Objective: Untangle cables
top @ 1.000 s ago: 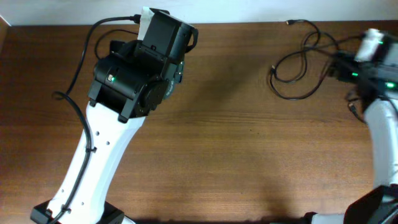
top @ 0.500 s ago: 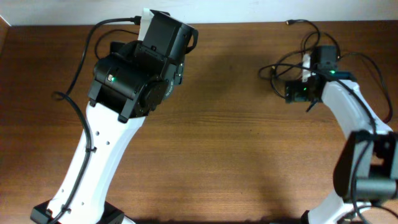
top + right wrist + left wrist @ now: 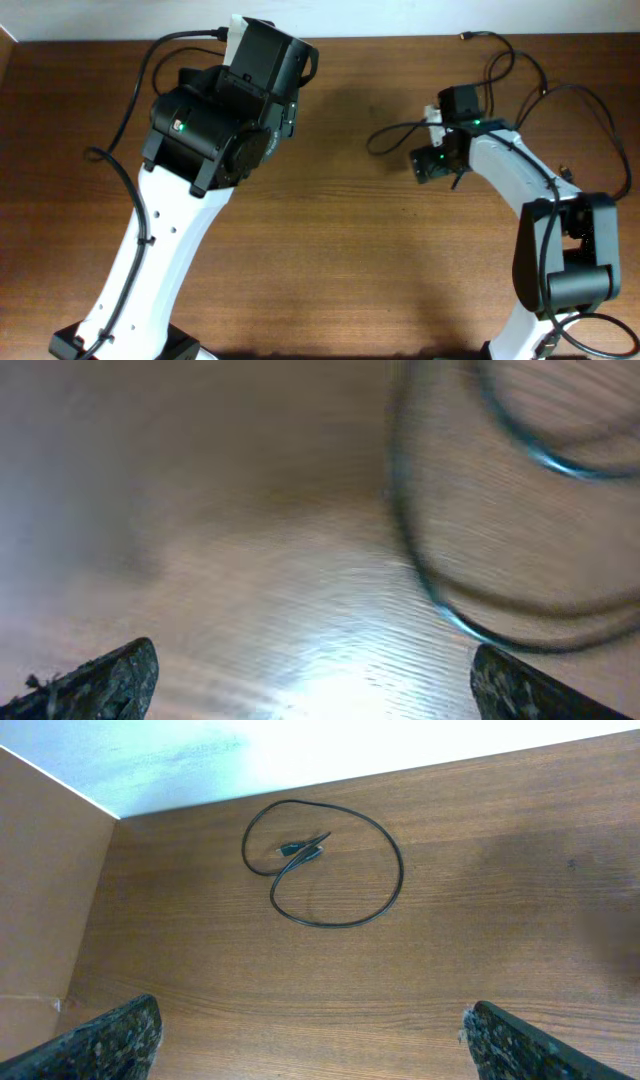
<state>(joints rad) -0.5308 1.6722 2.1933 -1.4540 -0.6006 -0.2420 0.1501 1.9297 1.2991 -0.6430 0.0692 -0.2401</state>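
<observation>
Soft even light on the brown wooden tabletop (image 3: 340, 250); right wrist view badly blurred with white glare; left wrist sharp.

Count: 2 arms, 2 grippers, 1 table, cables in 2 spots.
1 left arm (image 3: 200, 150), 1 right arm (image 3: 515, 175). The left gripper (image 3: 315, 1045) and right gripper (image 3: 315, 680) show 2 fingertips each in their wrist views. 1 table (image 3: 350, 260). Left wrist view has 1 cable loop (image 3: 400, 870) with 2 plug ends (image 3: 290, 848). Overhead has 1 cable tangle (image 3: 400, 125), strand count unclear, and 2 plugs (image 3: 465, 37) showing. Right wrist view is too blurred to count strands.
</observation>
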